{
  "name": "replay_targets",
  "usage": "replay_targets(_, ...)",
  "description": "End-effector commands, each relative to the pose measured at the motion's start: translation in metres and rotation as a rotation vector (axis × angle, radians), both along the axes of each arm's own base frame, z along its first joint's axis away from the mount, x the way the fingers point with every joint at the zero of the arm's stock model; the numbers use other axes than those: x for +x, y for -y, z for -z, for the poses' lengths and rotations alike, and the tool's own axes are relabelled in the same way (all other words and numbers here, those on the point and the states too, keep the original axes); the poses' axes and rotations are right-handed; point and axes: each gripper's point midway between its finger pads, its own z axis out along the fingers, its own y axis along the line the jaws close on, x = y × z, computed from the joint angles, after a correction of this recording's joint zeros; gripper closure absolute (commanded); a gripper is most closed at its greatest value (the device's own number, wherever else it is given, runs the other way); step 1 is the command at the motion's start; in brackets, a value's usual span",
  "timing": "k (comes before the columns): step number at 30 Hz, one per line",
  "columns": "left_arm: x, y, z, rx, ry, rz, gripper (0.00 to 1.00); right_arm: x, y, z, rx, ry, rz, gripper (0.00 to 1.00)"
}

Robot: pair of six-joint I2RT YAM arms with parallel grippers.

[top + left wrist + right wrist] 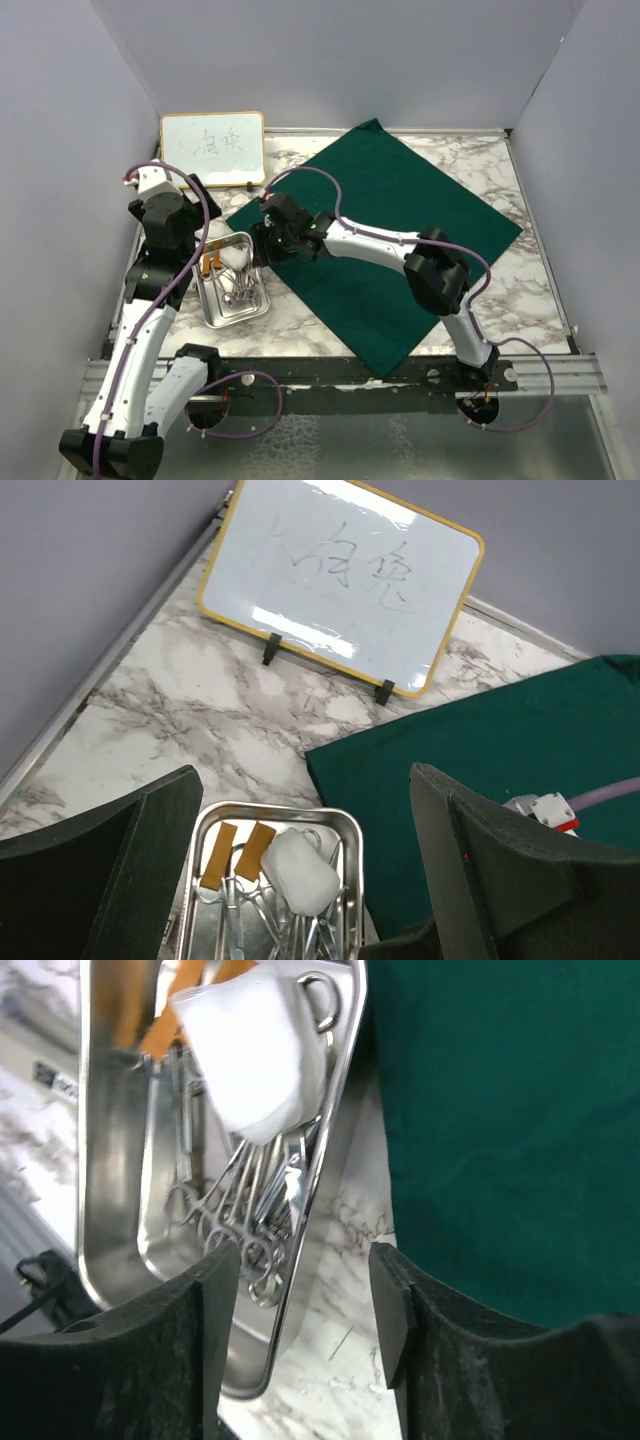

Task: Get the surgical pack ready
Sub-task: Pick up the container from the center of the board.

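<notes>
The steel tray (238, 316) holds silver instruments (243, 290) and white gauze (236, 260), at nine o'clock of the green drape (400, 230). The left gripper (305, 780) hangs above it, jaws spread wide. The right gripper (305, 1252), jaws parted and empty, straddles its three o'clock rim.

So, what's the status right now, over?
Left claw open, empty. Right claw open, astride rim of tray. Drape spread flat. Nothing blocking.

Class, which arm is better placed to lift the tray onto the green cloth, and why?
Probably right: the right pincer straddles the rim of the tray beside the cloth, jaws open. The left pincer hangs wide open above the tray, gripping nothing.
</notes>
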Motion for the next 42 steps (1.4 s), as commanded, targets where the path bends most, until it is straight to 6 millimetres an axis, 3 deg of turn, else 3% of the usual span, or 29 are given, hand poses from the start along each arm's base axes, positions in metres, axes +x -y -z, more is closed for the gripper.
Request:
replay_targets(1, -0.019, -0.026, 0.000, 0.064, 0.037, -0.146, 0.12, 0.007, -0.004, 0.020, -0.126, 0.044, 0.094, 0.48)
replay_targets(5, -0.024, -0.026, -0.004, 0.065, 0.051, -0.153, 0.12, 0.007, -0.007, 0.045, -0.222, 0.082, 0.121, 0.55)
replay_targets(11, -0.032, -0.027, -0.009, 0.057, 0.087, -0.156, 0.12, 0.008, -0.011, 0.059, -0.331, 0.176, 0.146, 0.63)
replay_targets(20, -0.037, -0.026, -0.014, 0.059, 0.115, -0.148, 0.12, 0.008, -0.019, 0.056, -0.345, 0.203, 0.143, 0.92)
replay_targets(26, -0.042, -0.027, -0.017, 0.057, 0.132, -0.151, 0.12, 0.004, -0.025, 0.026, -0.295, 0.206, 0.117, 0.99)
replay_targets(32, -0.049, -0.023, -0.034, 0.041, 0.211, -0.118, 0.11, 0.006, -0.024, -0.031, -0.207, 0.256, 0.084, 0.99)
replay_targets(38, -0.055, -0.024, -0.054, 0.046, 0.233, -0.111, 0.11, 0.017, 0.004, -0.084, -0.071, 0.294, 0.023, 0.99)
replay_targets(42, -0.055, -0.017, -0.054, 0.016, 0.230, -0.076, 0.11, 0.026, 0.036, -0.091, -0.012, 0.317, -0.078, 0.99)
